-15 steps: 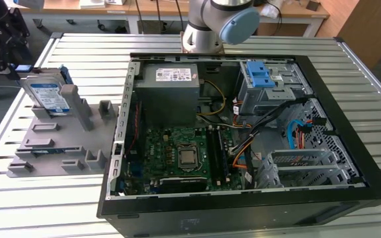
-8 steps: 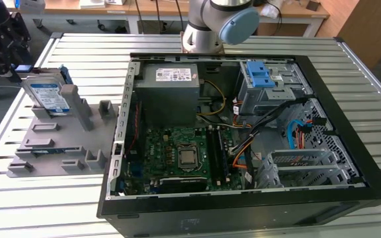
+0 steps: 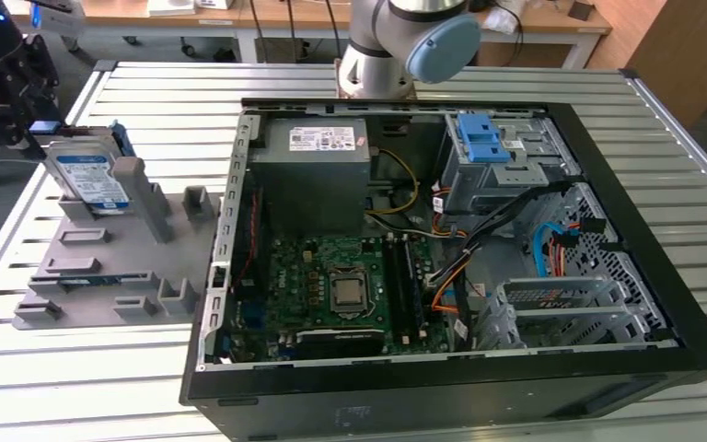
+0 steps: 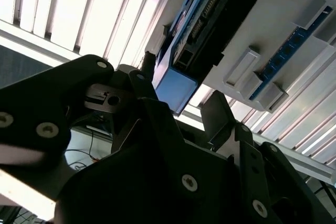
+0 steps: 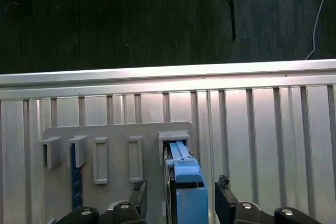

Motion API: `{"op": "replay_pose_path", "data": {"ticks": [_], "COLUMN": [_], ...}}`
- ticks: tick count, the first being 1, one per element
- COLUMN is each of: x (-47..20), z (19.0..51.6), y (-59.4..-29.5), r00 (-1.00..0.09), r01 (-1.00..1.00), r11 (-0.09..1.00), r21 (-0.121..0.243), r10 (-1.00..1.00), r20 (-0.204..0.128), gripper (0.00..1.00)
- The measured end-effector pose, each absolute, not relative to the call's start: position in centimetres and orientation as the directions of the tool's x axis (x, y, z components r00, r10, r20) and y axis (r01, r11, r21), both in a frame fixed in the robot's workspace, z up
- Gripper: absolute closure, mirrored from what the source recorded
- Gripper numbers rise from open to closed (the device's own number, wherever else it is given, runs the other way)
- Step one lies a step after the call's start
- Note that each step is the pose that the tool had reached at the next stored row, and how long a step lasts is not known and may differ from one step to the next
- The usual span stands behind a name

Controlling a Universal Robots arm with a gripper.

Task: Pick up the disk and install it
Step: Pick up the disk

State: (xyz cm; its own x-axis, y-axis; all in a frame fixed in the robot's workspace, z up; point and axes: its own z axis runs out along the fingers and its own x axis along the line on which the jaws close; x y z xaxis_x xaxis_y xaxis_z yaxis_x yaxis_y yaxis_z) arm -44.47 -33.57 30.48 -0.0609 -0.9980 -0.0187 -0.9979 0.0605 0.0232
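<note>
**Open fingers on each side of the disk's blue tab**

The exterior view takes in the whole table (image 3: 648,138), which is made of shiny metal slats. A big black case (image 3: 648,304) lies on it with its side off. Inside are a green board (image 3: 329,285), a grey power box (image 3: 317,175), a grey metal cage (image 3: 507,175) with two blue clips, and orange and blue wires. The arm (image 3: 390,46) rises behind the case.

On the exterior view's left, a grey plastic holder (image 3: 108,267) with blocky slots sits on the table. The disk (image 3: 87,180) stands on its edge in a tall slot of this holder, and its white-and-blue label shows. The black gripper (image 3: 34,120) is right at the disk's far end. From here you cannot tell how its fingers stand.

The first wrist view does show them. Two black fingers (image 5: 223,198) are spread apart, one on each side of the disk's blue tab (image 5: 187,174). There is a small gap on each side, so they are not pinching it. This view looks along the disk's thin edge, so the label is hidden. It also shows the holder's boxy loops, a thin blue strip (image 5: 76,174) in another slot, and a dark floor (image 5: 131,19) past the table's edge.

The second wrist view looks along the gripper's dark body, which has round screws. The smooth, flat tab sits between the two finger ends. Beyond it is the disk's dark side with a row of tiny pins.
</note>
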Motion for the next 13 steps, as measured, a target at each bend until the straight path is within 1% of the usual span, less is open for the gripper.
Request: {"op": "replay_pose_path", "data": {"ticks": [7,9,10,13], "x": [-44.47,-44.47,-44.47,-44.47], "z": [29.92,29.90,29.90,29.74], "y": [-33.57,-33.57,-33.57,-33.57], "r00": [-0.057,-0.057,-0.057,-0.057], "r01": [-0.998,-0.998,-0.998,-0.998], "r11": [0.056,0.056,0.056,0.056], "r21": [0.023,0.023,0.023,0.023], "r10": [-0.998,-0.998,-0.998,-0.998], "r20": [-0.019,-0.019,-0.019,-0.019], "gripper": [0.38,0.39,0.46,0.46]}}
